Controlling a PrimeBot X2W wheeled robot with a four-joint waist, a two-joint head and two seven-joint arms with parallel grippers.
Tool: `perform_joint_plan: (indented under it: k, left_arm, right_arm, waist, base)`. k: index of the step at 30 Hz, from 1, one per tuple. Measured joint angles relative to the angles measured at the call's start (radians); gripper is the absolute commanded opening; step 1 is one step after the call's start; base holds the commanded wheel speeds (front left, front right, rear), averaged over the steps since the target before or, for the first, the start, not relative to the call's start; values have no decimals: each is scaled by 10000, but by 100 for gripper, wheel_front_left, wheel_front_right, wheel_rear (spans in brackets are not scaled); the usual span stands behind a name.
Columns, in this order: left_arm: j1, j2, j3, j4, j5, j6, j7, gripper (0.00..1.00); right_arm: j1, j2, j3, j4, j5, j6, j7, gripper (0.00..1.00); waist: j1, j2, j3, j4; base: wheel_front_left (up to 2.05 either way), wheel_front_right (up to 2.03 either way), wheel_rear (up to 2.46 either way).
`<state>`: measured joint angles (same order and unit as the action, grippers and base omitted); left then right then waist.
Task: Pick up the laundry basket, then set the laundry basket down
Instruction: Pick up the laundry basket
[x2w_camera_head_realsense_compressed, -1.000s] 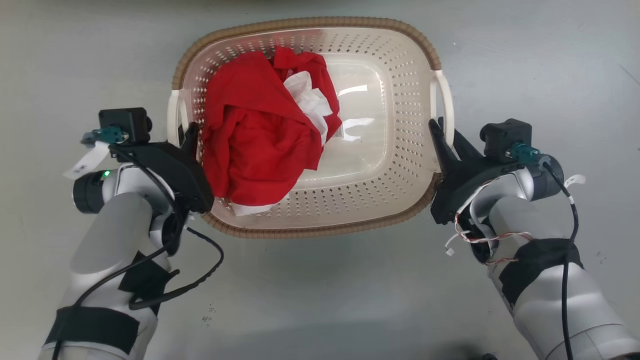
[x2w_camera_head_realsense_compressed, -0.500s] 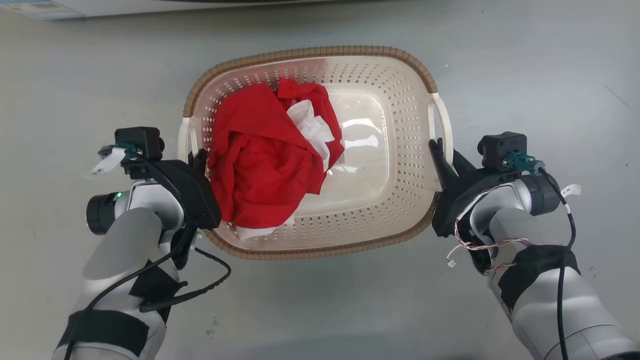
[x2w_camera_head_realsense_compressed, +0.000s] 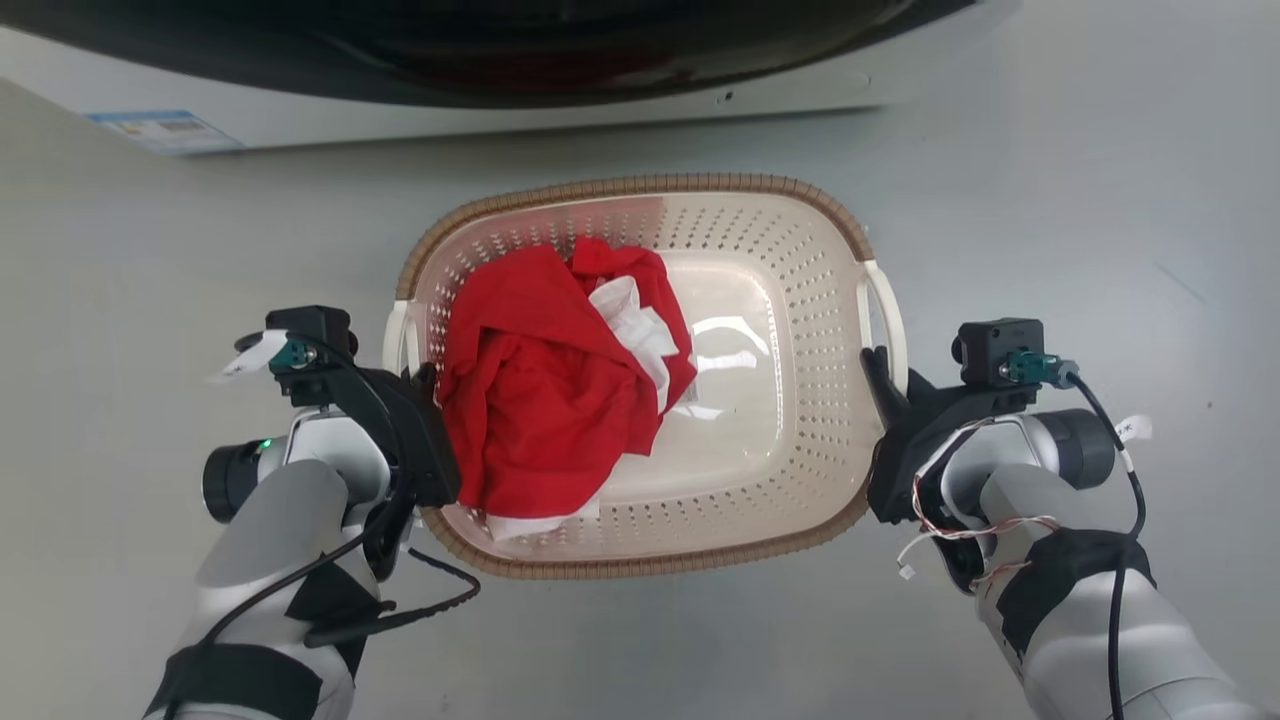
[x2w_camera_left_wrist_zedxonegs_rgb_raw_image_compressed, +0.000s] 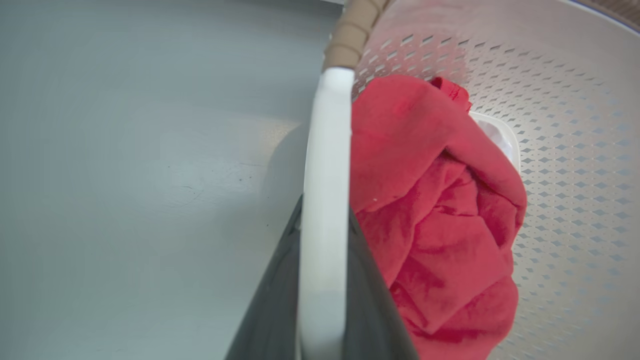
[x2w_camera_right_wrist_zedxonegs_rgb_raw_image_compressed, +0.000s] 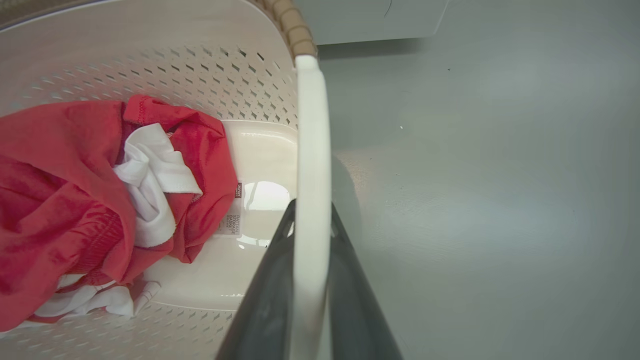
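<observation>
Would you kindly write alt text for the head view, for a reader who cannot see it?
The left gripper and right gripper each grip a white side handle of the laundry basket, cream with a brown rim. Red and white clothes lie inside; a washing machine stands beyond.

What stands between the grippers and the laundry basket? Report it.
Nothing visible. The left gripper clamps the left handle of the laundry basket, and the right gripper clamps the right handle, with fingers on either side of each.

The laundry basket (x2w_camera_head_realsense_compressed: 800, 300) is cream, perforated (rim (x2w_camera_head_realsense_compressed: 640, 185) brown, woven-look).
</observation>
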<state>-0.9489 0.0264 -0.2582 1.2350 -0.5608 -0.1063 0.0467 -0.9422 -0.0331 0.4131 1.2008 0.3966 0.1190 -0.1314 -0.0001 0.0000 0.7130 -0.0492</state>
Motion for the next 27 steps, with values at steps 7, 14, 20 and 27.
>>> perform_joint_plan:
  k: [7,14,20,27]
  left_arm:
    - [412,-86,-50,234,-12,-8,61,0]
    - [1054,-150,-67,416,-92,-56,224,0]
    - [1639,-211,-79,491,-117,-59,412,0]
    - [2250,-257,-107,525,-293,-67,755,0]
  right_arm:
    - [507,17,201,132,382,48,309,0]
    - [1077,56,364,280,717,94,708,0]
    - [1594,94,435,403,1047,130,1070,0]
    - [2058,132,489,545,1241,136,1526,0]
  waist:
    - [0,0,-907,54]
    - [-1,-1,-1859,97]
    - [-1,-1,-2656,107]
    - [-2,-1,-3550,142]
  base:
    - [0,0,0]
    - [0,0,0]
    - [0,0,0]
    - [0,0,0]
